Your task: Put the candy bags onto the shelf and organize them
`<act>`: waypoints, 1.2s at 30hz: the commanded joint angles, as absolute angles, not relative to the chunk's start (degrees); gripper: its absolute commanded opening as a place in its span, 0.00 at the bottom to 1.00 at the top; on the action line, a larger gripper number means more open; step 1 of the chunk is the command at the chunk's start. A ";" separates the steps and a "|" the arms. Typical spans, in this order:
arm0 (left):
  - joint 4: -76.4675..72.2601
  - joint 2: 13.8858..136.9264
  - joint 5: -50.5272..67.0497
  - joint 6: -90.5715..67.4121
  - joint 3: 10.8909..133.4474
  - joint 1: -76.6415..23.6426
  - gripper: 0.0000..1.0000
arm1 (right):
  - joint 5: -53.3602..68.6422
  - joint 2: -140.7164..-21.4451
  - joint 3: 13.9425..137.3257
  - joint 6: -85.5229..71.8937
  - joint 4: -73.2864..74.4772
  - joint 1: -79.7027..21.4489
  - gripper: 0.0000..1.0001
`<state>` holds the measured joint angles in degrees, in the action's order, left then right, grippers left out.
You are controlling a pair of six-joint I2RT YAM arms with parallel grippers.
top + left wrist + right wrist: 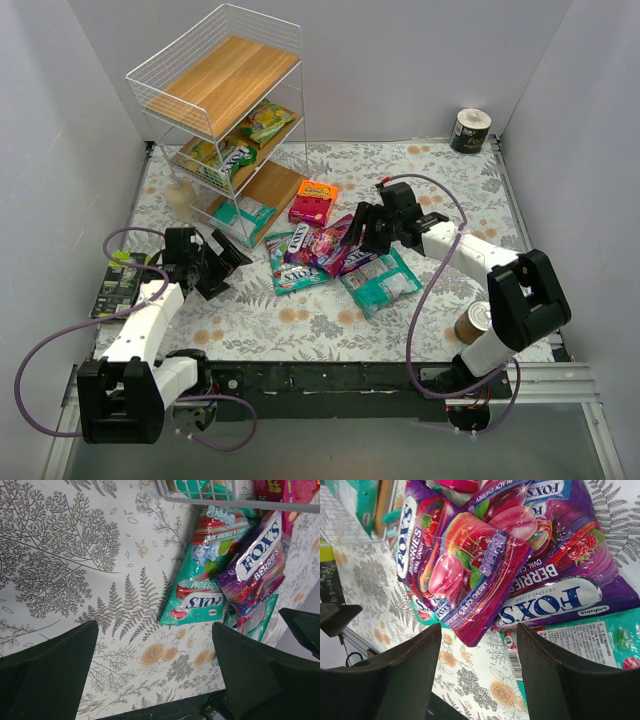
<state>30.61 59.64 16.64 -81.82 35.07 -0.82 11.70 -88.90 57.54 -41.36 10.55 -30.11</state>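
Our right gripper [477, 630] stood spread and empty over the top magenta bag [465, 565], piled with others on the table [300, 330] before the shelf [222, 110]. We judged a pinch on one free edge best, lifting it alone. Our left gripper [155, 635] gaped, empty.

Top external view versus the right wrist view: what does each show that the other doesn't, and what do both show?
Only top external: the top tier of the tall white wire shelf, the yellow-green glossy pouches on its middle tier, a metal can by the right arm's base. Only right wrist: readable BERRIES print on the purple glossy pouch. Both: the magenta cherry pouch overlapping it, the open right gripper at the pile.
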 commanded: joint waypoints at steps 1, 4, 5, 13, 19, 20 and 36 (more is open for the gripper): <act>28.39 57.66 18.72 -80.42 34.45 -0.88 0.98 | 15.64 -92.02 56.95 -39.11 6.33 -29.79 0.70; 28.74 57.92 18.37 -80.33 34.63 -0.88 0.98 | 15.64 -94.21 57.48 -39.03 6.42 -29.71 0.70; 28.74 57.92 18.28 -80.33 34.72 -0.88 0.98 | 15.73 -94.65 57.48 -38.94 5.81 -29.62 0.70; 31.02 58.27 14.94 -81.91 35.24 -0.88 0.98 | 21.26 -98.52 53.79 -39.55 -7.36 -29.53 0.68; 31.64 59.24 14.24 -82.09 35.95 -0.88 0.98 | 25.48 -100.28 48.44 -44.55 -17.02 -29.36 0.67; 31.73 59.33 14.24 -82.00 36.03 -0.88 0.98 | 26.62 -100.72 47.56 -45.52 -18.62 -29.36 0.67; 32.17 60.47 13.18 -80.95 37.09 -0.88 0.98 | 29.27 -107.05 38.93 -63.63 -46.66 -29.18 0.62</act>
<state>31.73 60.55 14.13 -81.82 35.09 -0.84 30.20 -105.67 39.53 -59.92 -39.72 -29.15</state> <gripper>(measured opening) 0.982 0.623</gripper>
